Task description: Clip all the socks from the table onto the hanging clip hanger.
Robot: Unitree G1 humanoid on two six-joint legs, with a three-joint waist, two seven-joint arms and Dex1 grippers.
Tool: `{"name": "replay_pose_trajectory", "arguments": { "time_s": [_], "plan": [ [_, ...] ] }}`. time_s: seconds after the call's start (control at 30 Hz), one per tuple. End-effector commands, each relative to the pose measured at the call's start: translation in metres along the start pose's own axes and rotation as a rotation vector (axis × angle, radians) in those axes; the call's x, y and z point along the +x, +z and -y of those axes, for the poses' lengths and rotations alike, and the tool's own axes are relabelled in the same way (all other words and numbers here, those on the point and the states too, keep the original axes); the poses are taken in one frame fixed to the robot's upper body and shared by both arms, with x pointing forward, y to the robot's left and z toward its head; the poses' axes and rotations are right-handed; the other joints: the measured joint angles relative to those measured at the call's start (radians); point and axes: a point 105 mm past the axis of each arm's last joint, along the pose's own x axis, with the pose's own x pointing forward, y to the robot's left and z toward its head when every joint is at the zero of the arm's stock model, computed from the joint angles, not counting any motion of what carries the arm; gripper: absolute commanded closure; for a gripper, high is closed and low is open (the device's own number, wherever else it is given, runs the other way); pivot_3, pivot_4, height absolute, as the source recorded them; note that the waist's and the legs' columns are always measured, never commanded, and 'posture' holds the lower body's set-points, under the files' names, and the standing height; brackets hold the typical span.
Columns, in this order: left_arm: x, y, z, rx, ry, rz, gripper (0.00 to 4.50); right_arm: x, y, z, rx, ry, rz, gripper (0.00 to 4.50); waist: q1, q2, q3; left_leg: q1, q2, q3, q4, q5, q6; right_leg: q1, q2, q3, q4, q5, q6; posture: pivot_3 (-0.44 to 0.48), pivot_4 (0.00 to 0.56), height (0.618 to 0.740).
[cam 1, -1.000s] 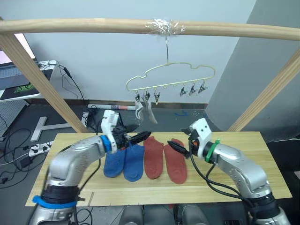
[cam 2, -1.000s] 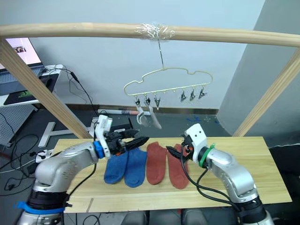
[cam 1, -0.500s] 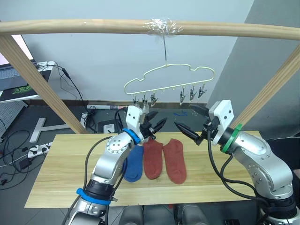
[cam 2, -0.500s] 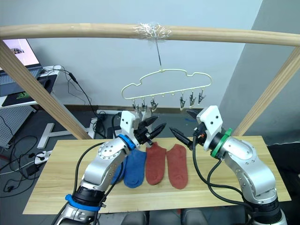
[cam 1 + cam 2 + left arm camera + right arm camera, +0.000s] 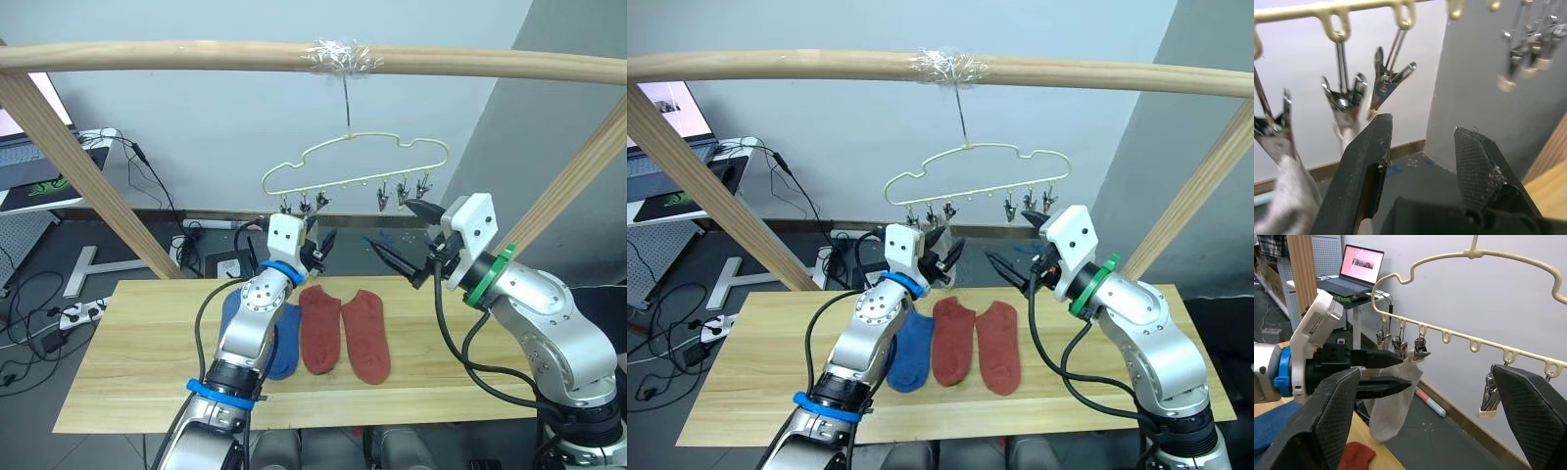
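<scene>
Up at centre frame, my left end effector (image 5: 318,245) gapes empty beside the clip hanger (image 5: 358,168); my right end effector (image 5: 404,238) is spread too, and a nudge could swing those clips away.

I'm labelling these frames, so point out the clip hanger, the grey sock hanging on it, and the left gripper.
clip hanger (image 5: 372,143): left eye view, on the upper wire right of the hook.
grey sock (image 5: 1393,404): right wrist view, mid fabric below the clips.
left gripper (image 5: 1422,144): left wrist view, midway between its open fingertips.

I moved my left gripper (image 5: 321,245) level from above the blue socks (image 5: 279,338) on the worktop towards the clip hanger (image 5: 355,168), and lifted my right gripper (image 5: 411,242), fingers spread.
</scene>
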Motion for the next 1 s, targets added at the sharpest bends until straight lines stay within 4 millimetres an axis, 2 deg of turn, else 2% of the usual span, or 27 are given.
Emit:
{"name": "replay_pose_trajectory", "arguments": {
  "time_s": [0.03, 0.63, 1.0],
  "plan": [
    [0.006, 0.014, -0.001, 0.025, 0.018, 0.059, 2.23, -0.004, 0.015, 0.001, -0.037, -0.009, 0.055, 0.0, 0.0, 0.0, 0.0, 0.0, 0.0, 0.0, 0.0, 0.0, 0.0, 0.0, 0.0, 0.0, 0.0, 0.0, 0.0, 0.051, 0.102, 0.74],
    [0.023, 0.024, 0.005, 0.014, 0.051, 0.097, 2.23, -0.005, 0.011, 0.004, -0.023, -0.041, 0.044, 0.0, -0.002, 0.0, 0.0, -0.001, 0.0, 0.0, 0.005, 0.0, 0.0, 0.001, 0.0, 0.001, 0.0, 0.004, 0.002, 0.036, 0.108, 0.74],
    [0.028, 0.027, -0.002, 0.094, 0.087, 0.106, 2.23, -0.003, 0.013, 0.004, -0.021, -0.042, 0.043, 0.0, -0.003, 0.0, 0.0, -0.001, 0.0, 0.0, 0.005, 0.0, 0.0, 0.001, 0.0, 0.001, 0.001, 0.005, 0.002, 0.033, 0.121, 0.74]
  ]
}}
